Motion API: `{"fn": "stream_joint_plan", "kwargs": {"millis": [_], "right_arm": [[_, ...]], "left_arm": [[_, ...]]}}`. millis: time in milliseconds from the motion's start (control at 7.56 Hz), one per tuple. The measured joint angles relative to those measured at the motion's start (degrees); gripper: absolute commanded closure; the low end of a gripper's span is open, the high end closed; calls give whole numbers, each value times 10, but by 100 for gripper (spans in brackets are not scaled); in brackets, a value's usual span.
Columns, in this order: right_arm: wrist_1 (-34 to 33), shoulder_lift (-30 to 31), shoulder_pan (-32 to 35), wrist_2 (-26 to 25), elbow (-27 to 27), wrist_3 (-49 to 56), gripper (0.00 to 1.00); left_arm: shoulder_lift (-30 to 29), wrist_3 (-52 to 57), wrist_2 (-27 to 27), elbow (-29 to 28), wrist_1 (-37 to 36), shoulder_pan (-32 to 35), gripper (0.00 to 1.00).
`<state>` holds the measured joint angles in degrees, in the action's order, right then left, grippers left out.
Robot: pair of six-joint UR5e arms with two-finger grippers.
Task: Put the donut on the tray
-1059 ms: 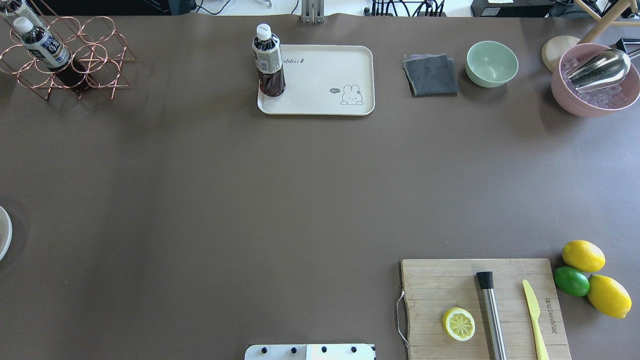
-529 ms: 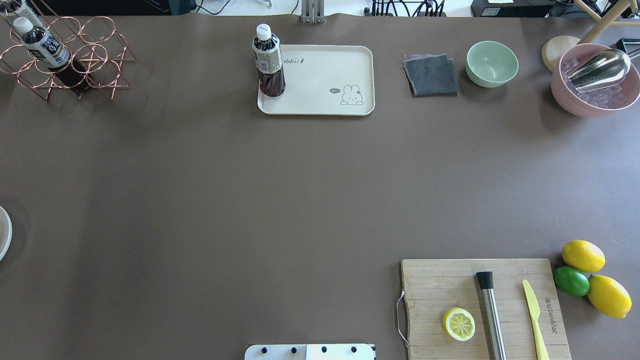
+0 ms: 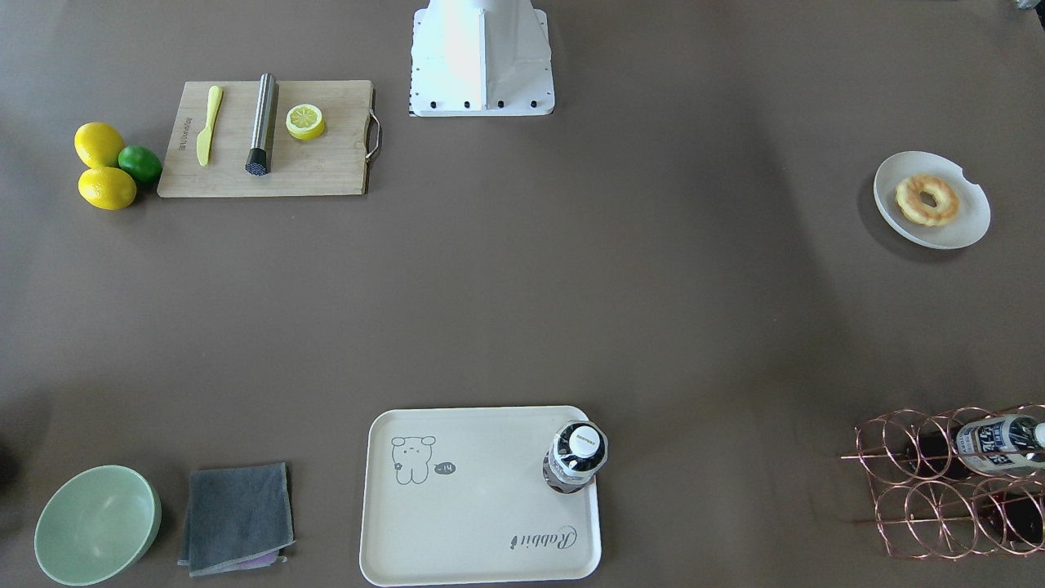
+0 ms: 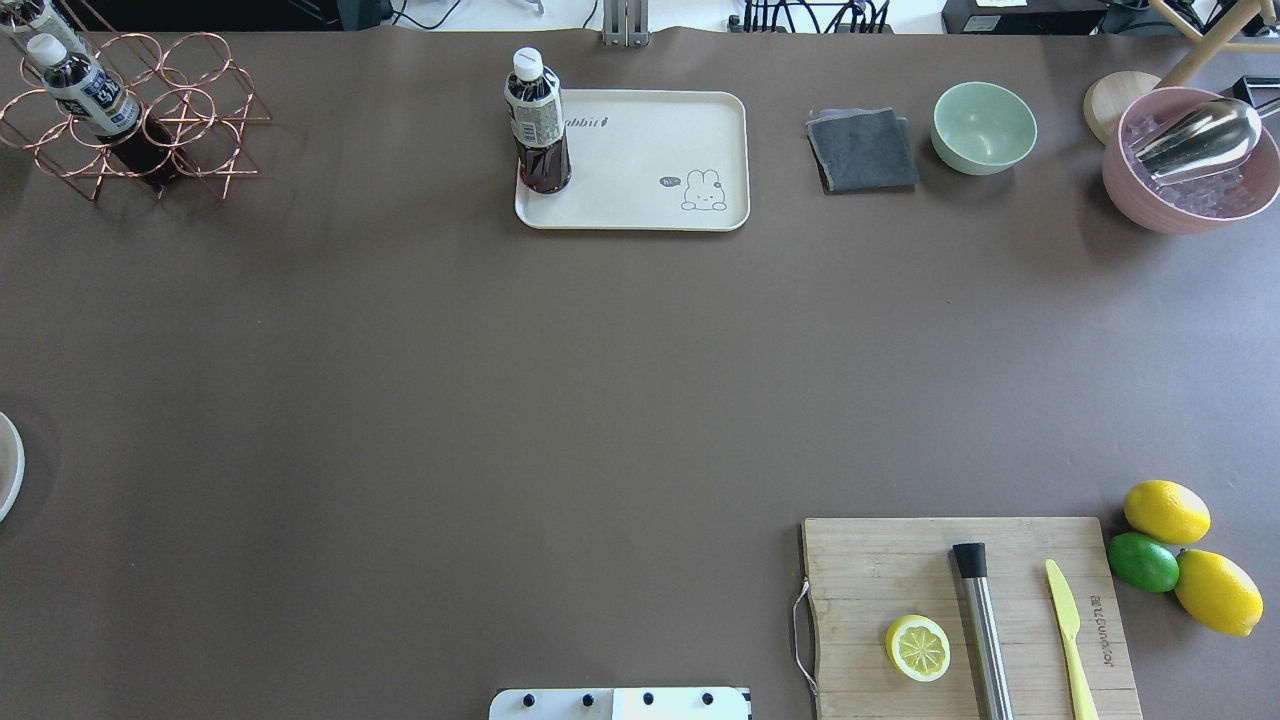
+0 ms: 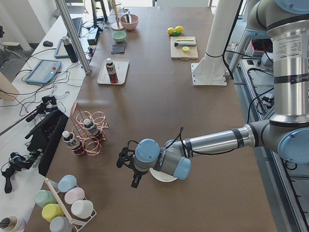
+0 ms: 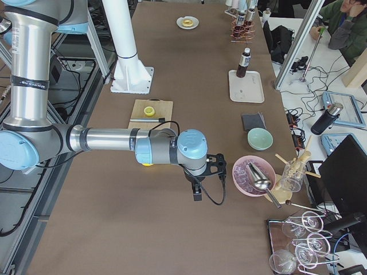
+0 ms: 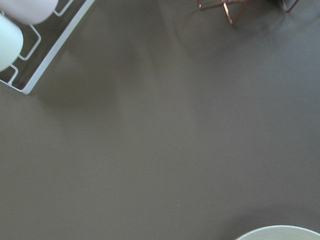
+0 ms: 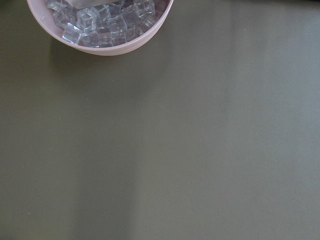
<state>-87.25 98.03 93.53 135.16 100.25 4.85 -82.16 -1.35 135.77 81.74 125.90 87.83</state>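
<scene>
The golden ring donut (image 3: 927,199) lies on a round white plate (image 3: 967,222) near the table's left end; it also shows far off in the exterior right view (image 6: 187,22). The cream tray (image 3: 482,510) with the cartoon drawing sits at the table's far middle (image 4: 640,150) with a dark bottle (image 4: 537,125) standing on one corner. My left gripper (image 5: 134,181) hangs beside the plate (image 5: 161,177), whose donut is hidden there by the arm. My right gripper (image 6: 196,193) hangs near the pink ice bowl (image 6: 252,176). I cannot tell whether either is open or shut.
A wooden cutting board (image 4: 880,570) holds a lemon half (image 4: 917,647), a steel muddler and a yellow knife. Lemons and a lime (image 4: 1143,561) lie beside it. A green bowl (image 4: 983,126), a grey cloth (image 4: 862,150) and a copper bottle rack (image 4: 130,110) stand along the far edge.
</scene>
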Motion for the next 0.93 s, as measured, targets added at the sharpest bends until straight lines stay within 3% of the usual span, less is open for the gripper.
{"fn": "stream_joint_plan", "kwargs": {"millis": [265, 529, 794, 926], "right_arm": [[65, 3, -38, -10, 3, -90, 0], [137, 13, -74, -26, 1, -161, 0], [156, 16, -84, -30, 0, -175, 0], [158, 17, -86, -31, 0, -176, 0]], "left_arm": [[3, -2, 26, -75, 69, -21, 3], [13, -2, 72, -114, 106, -32, 18], [16, -1, 106, -135, 120, -46, 19], [16, 0, 111, -140, 123, -55, 25]]}}
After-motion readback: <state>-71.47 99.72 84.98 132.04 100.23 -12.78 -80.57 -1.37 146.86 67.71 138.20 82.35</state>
